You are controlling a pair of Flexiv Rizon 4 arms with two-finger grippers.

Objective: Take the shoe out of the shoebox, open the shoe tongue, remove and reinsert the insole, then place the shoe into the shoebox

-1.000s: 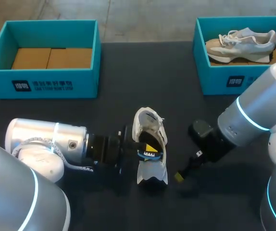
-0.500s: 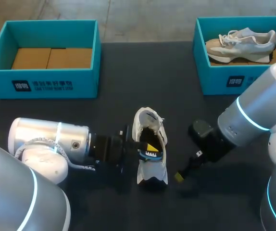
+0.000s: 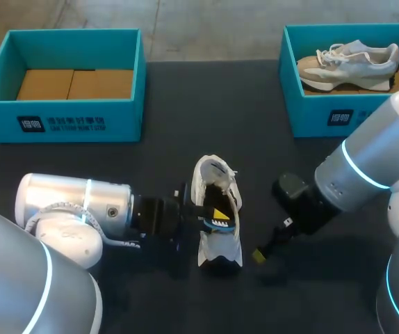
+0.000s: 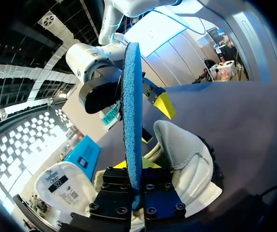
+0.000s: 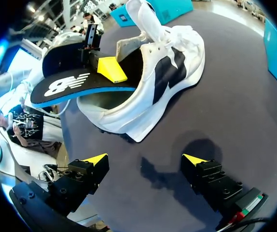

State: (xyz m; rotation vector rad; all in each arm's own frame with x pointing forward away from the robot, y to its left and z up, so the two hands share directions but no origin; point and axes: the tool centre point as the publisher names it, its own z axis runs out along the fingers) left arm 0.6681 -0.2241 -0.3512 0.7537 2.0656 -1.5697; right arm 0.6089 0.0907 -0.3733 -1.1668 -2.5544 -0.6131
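Resting in the middle of the table (image 3: 185,104), the white shoe (image 3: 217,209) is well apart from both teal boxes. The left gripper (image 3: 213,216) is clamped on the insole (image 4: 131,111) – black on top, blue beneath – which is held edge-on between its fingers. One end of the insole is set into the shoe's opening; the other sticks up out of the shoe. The right gripper (image 5: 143,162) is held just beside the shoe, low over the bare tabletop, with its fingers spread wide and nothing between them. At the table's far side, cardboard is seen in the left shoebox (image 3: 60,122) – a second shoe (image 3: 349,62) is seen in the right shoebox (image 3: 324,115).
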